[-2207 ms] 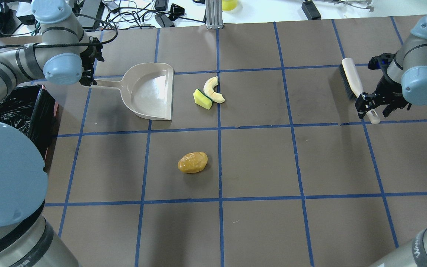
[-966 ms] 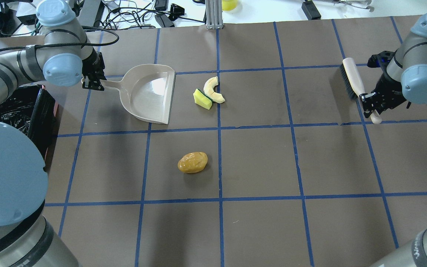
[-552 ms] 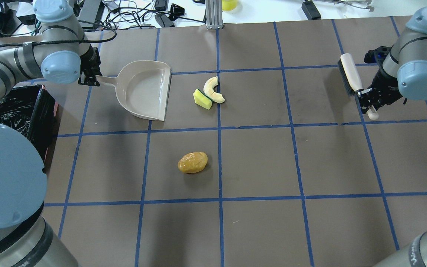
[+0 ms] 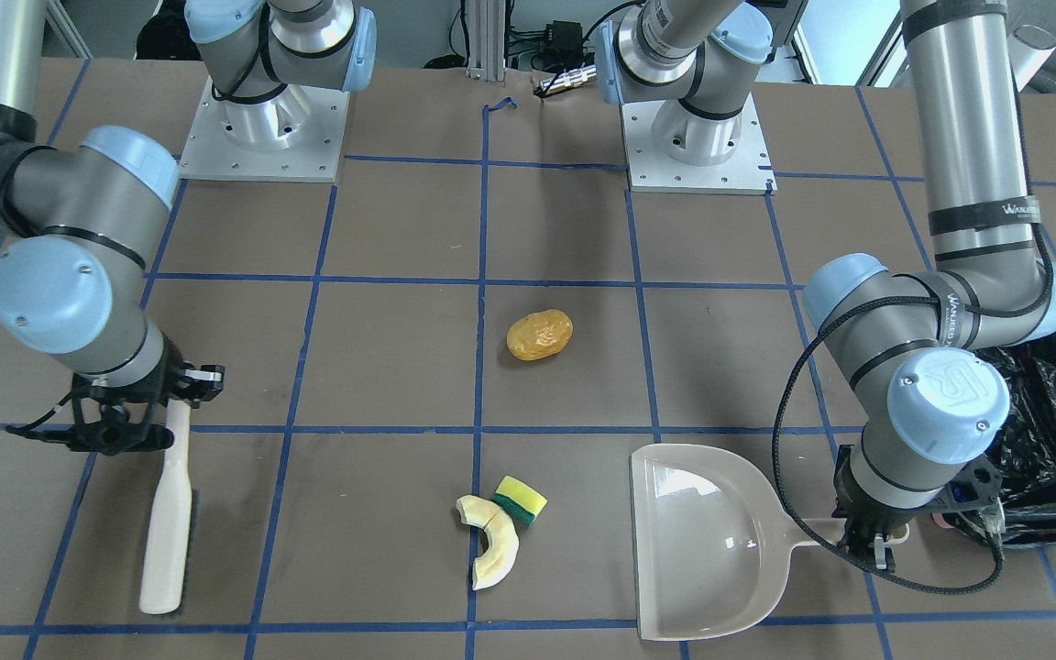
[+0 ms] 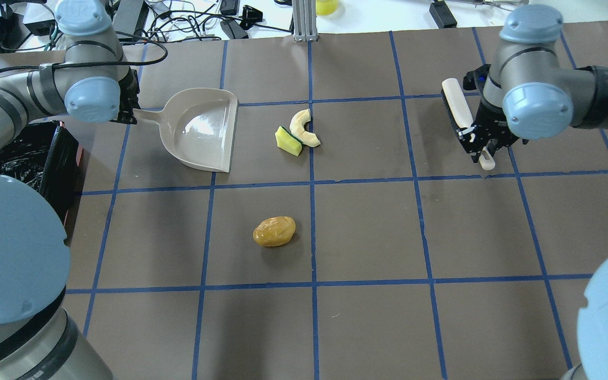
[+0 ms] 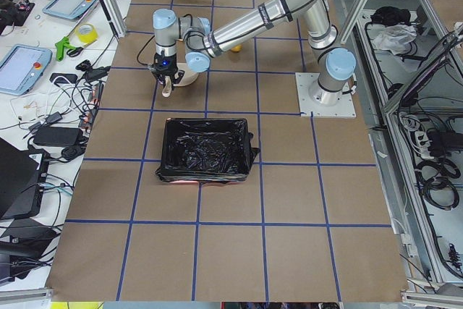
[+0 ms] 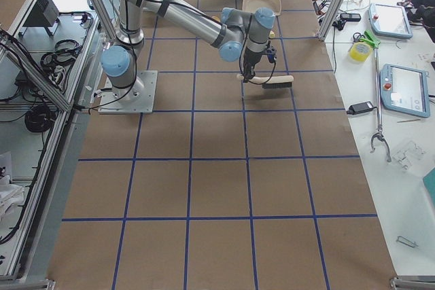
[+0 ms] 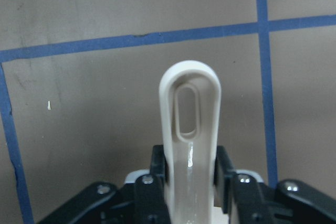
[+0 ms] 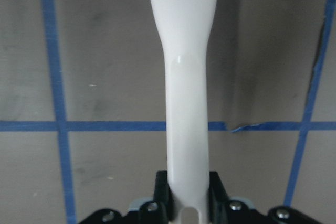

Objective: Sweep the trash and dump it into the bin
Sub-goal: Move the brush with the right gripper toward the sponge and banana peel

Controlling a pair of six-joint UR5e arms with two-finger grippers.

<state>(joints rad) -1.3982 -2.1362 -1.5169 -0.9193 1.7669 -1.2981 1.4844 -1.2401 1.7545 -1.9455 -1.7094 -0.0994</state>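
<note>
From across the table, the left gripper [image 4: 870,541] is mostly tucked under its own wrist, so we see only that it sits on the thin handle of the beige plastic dustpan [image 4: 702,541]. Beside it, at the table's left end, the bin lined with crinkled glossy black plastic [image 4: 1055,440] is cut off by the frame. The right gripper [image 4: 178,405] sits on the white-backed, black-bristled brush [image 4: 166,522] toward the right end. On the brown paper table [image 4: 381,348], gridded with blue tape, the pale cream curved slice [image 4: 494,545] and the small yellow-and-green sponge piece [image 4: 521,500] touch, near the edge far from the robot. The glossy golden-brown potato-shaped lump [image 4: 539,335] lies alone about mid-table. From overhead, the left arm covers much of the bin, with a pink corner showing. Bare surface separates the dustpan's straight lip from the sponge, and a wider bare stretch lies between slice and brush. We cannot tell whether pan or bristles touch the surface. The left-end view shows the whole bin open near that end, the trash barely discernible. From the right end the brush looks level, bristles down. The left wrist camera shows both jaws pressed against the slotted dustpan handle. The right wrist camera shows jaws clamped on the smooth brush handle, its head cut off.
</note>
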